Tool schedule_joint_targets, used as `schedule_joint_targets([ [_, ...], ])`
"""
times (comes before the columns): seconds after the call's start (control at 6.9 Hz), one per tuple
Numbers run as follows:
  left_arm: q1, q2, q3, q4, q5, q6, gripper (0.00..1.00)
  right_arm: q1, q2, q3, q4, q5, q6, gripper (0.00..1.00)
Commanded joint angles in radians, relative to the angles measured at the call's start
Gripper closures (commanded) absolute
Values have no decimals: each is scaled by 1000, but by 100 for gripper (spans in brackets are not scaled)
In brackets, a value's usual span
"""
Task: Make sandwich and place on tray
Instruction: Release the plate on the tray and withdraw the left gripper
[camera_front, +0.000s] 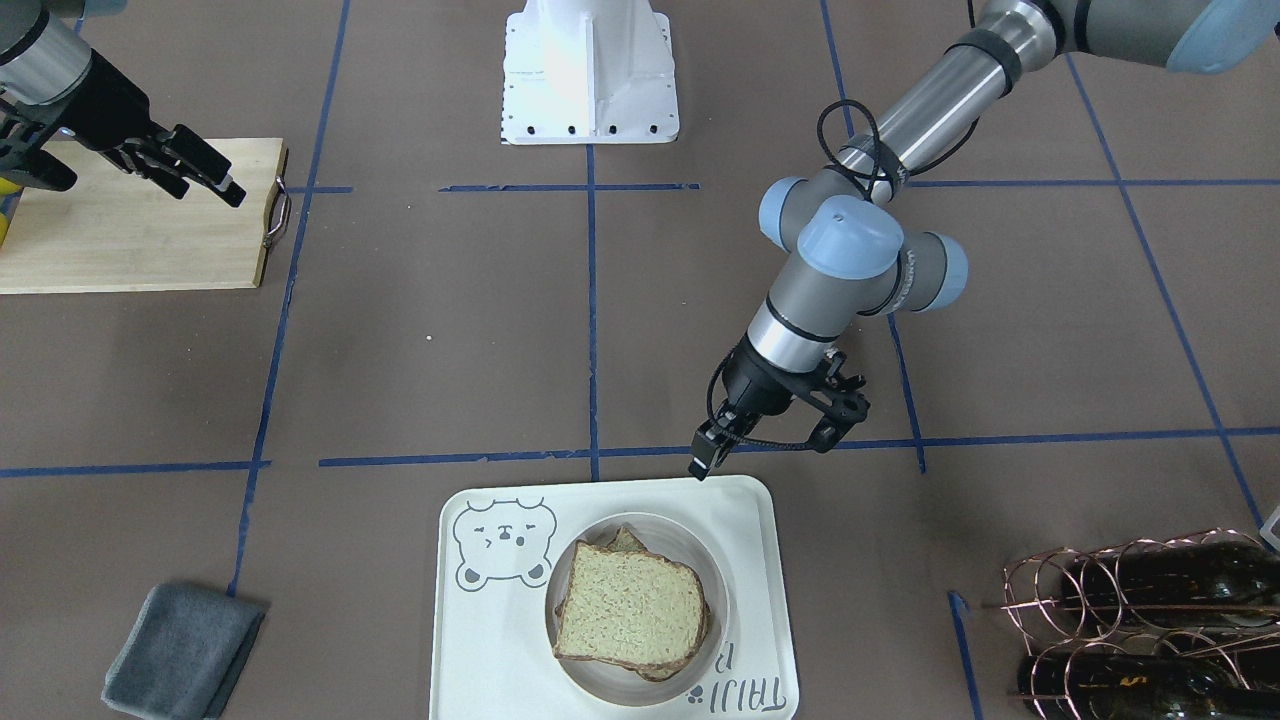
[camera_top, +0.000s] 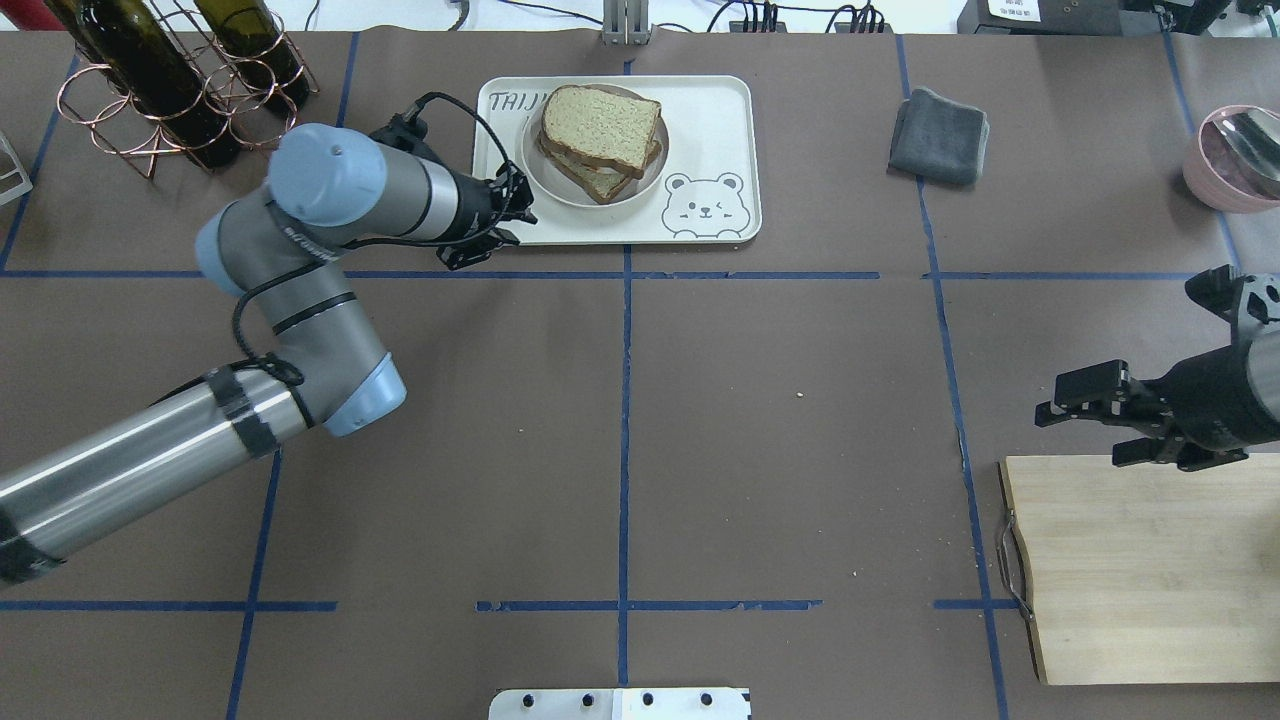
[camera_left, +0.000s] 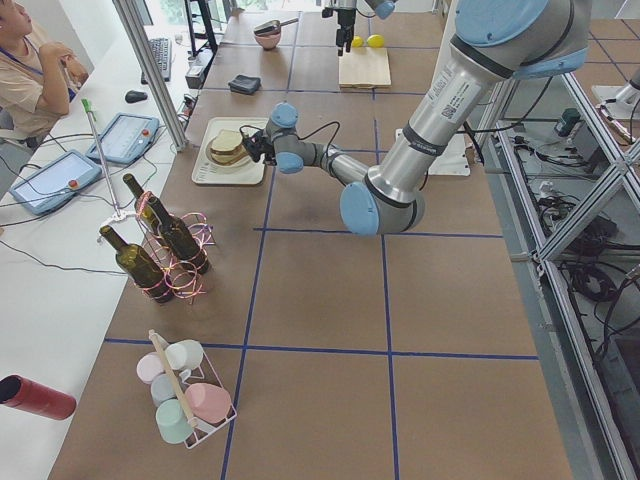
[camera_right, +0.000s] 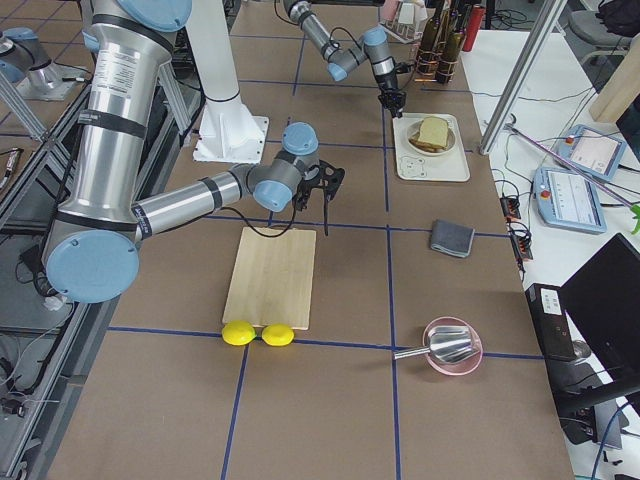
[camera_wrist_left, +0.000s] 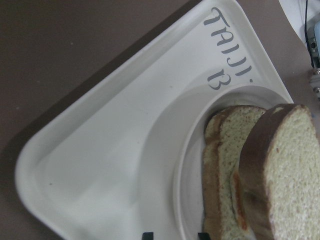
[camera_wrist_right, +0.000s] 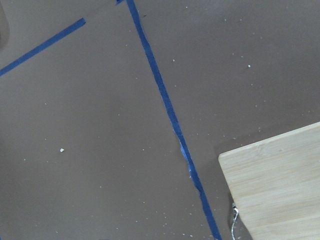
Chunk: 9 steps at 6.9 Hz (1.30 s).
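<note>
The sandwich (camera_front: 630, 610), tan bread slices with brown crusts, lies on a round white plate (camera_front: 600, 686) on the cream bear-face tray (camera_front: 480, 620) at the table's operator side. It shows in the overhead view too: sandwich (camera_top: 600, 125), plate (camera_top: 560, 186), tray (camera_top: 710, 120). My left gripper (camera_front: 703, 462) (camera_top: 522, 213) hovers at the tray's edge nearest the wine rack, open and empty. Its wrist view shows the tray corner (camera_wrist_left: 100, 165), the plate (camera_wrist_left: 192, 180) and the stacked slices (camera_wrist_left: 280, 165) with an orange sliver between them. My right gripper (camera_front: 208, 192) (camera_top: 1080, 435) is open and empty above the cutting board's edge.
A light wooden cutting board (camera_top: 1140, 570) lies under the right arm, with two lemons (camera_right: 258, 333) at its far end. A grey cloth (camera_top: 940, 135) lies beside the tray. A copper rack of wine bottles (camera_top: 170, 80) stands near the left arm. A pink bowl (camera_top: 1235, 155) sits at the far right.
</note>
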Motion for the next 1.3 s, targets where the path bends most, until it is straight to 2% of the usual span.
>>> schedule_joint_targets([
  [0.0,-20,337,-360,3,-127,311,60,218,-36,-99,-15,169,-329,0],
  [0.14,-44,502,-468,3,-132,501,60,297,-62,-117,-93,170,-527,0],
  [0.29,-120,635,-510,3,-194,735,61,407,-62,-123,-259,170,-828,0],
  [0.43,-272,724,-497,3,-316,1044,61,558,-52,-123,-505,173,-1171,0],
  [0.58,-411,760,-465,24,-380,1298,62,648,18,-129,-720,161,-1401,0],
  [0.72,-513,759,-459,169,-381,1539,62,708,83,-137,-862,133,-1532,0],
  [0.87,-652,743,-457,409,-378,1813,62,724,115,-144,-911,112,-1569,0],
  [1.16,-794,627,-460,895,-379,2122,58,725,117,-149,-914,114,-1567,0],
])
